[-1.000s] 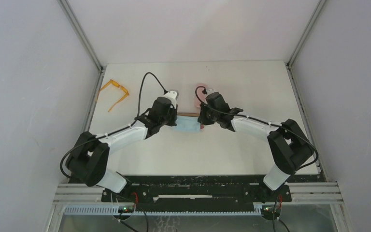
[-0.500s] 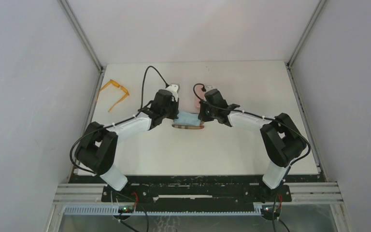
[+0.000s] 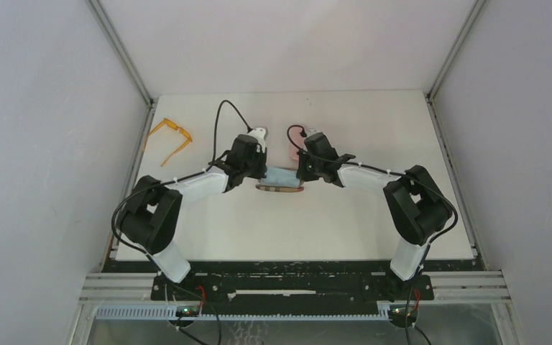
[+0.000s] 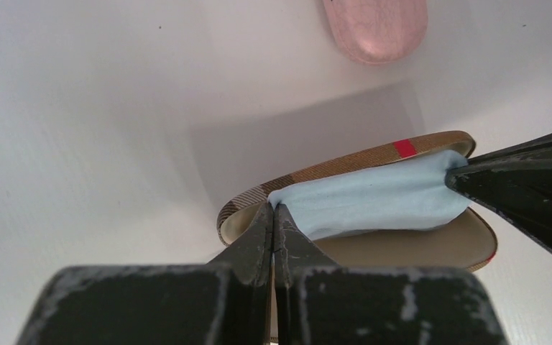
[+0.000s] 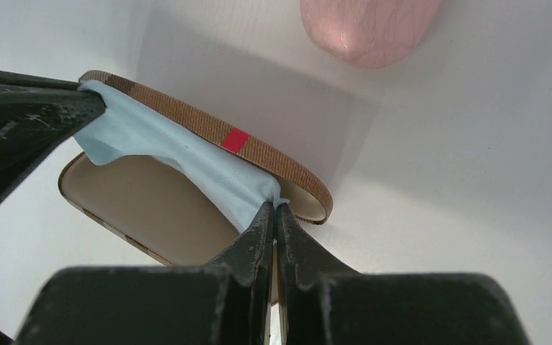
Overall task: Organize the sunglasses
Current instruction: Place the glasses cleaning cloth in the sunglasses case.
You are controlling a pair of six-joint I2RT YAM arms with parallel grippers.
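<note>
Blue cloth [image 4: 374, 201] moved over oval plaid case [image 4: 345, 162], fingers [image 4: 259, 244] pinching corners

— Where's the overhead camera?
— High above and to the near side of the open brown plaid oblong case [image 3: 280, 188], looking down; the case sits small, mid-frame on the white table [image 3: 402, 129].
— And the wrist cameras?
— Very close, low over the left and right ends of that case [image 4: 345, 164] [image 5: 187, 116], both angled toward the pink oblong case [image 4: 377, 25] [image 5: 366, 25] beyond it, which both share.
</note>
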